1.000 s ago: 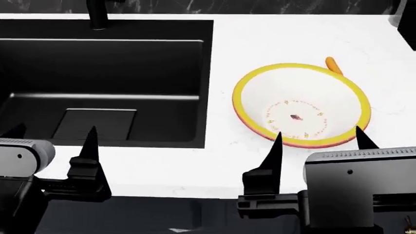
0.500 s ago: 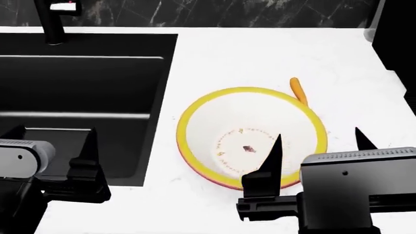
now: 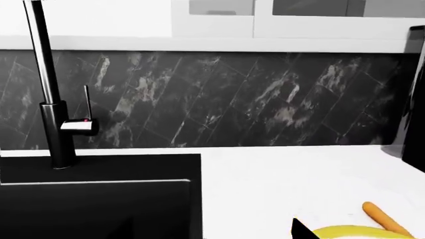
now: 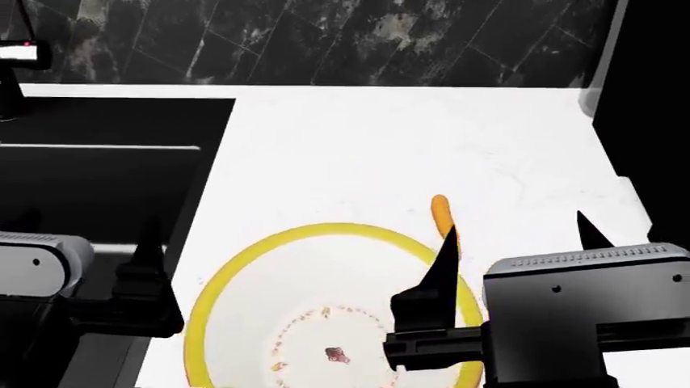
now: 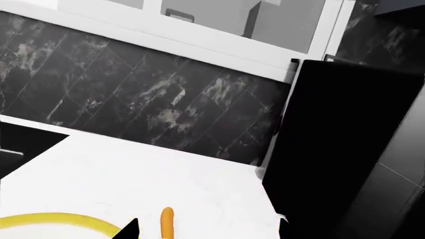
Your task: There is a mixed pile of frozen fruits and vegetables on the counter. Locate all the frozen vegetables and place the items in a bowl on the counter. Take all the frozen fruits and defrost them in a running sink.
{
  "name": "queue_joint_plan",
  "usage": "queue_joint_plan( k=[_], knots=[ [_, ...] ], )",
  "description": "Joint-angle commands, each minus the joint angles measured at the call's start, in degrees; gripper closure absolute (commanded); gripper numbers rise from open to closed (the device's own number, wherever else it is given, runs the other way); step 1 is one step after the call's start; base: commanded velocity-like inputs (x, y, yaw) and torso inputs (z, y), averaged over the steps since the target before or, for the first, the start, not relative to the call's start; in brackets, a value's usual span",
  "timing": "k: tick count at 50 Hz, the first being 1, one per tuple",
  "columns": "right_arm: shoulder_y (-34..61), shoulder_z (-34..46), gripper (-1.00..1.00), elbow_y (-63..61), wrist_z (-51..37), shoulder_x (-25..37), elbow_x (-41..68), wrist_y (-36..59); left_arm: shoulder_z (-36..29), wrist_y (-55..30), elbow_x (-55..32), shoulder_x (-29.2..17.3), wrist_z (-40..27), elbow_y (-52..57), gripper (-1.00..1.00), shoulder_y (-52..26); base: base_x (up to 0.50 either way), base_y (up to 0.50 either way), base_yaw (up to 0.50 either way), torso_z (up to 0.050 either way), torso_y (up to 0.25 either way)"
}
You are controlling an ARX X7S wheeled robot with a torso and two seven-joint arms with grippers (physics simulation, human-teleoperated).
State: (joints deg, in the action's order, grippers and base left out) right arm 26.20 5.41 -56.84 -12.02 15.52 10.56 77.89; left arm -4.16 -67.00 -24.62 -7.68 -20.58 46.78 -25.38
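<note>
A slim orange carrot-like piece lies on the white counter, just past the far rim of the yellow-rimmed white bowl. My right gripper hovers open and empty over the bowl's right side, and the carrot sits ahead between its fingertips. Open and empty as well, my left gripper hangs over the black sink beside the bowl. The left wrist view shows the carrot and the bowl's rim. No frozen fruits are in view.
The tall black faucet stands at the sink's back edge. A tall black appliance closes off the counter's right end. Dark marbled backsplash runs along the rear. White counter stretches between the sink and that appliance.
The view has shifted forward and to the right: bowl, sink and carrot slid down and left in the head view. The bowl now lies under my right gripper. Both grippers stayed open.
</note>
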Motion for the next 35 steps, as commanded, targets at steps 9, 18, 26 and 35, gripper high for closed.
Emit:
queue_joint_plan(
  k=[9,18,26,35],
  knots=[
    [0.01,3.23,-1.00,3.03,-0.22,-1.78,-0.61,-2.02,1.43,2.53,-0.30,-0.07,0.73,-0.74,-1.00,0.60,0.40,-0.08,0.00,0.000,0.001],
    [2.86,1.73,-1.00,7.51,0.71,-4.07,0.68,-3.16,2.14,2.53,-0.88,-0.33,0.34,-1.13,-1.00,0.28,0.35,-0.01,0.00,0.000,0.000],
    [15.67,-3.14,-1.00,9.28,1.88,-3.52,6.32,12.08,2.92,1.38,-1.32,-1.54,-0.31,0.45,-1.00,0.23,0.00,0.00,0.00,0.000,0.001],
    [36.35,2.76,-1.00,38.35,-37.54,9.05,66.79,11.80,3.80,0.74,-2.49,-1.53,-0.46,0.81,-1.00,0.12,0.00,0.00,0.00,0.000,0.000]
  ],
)
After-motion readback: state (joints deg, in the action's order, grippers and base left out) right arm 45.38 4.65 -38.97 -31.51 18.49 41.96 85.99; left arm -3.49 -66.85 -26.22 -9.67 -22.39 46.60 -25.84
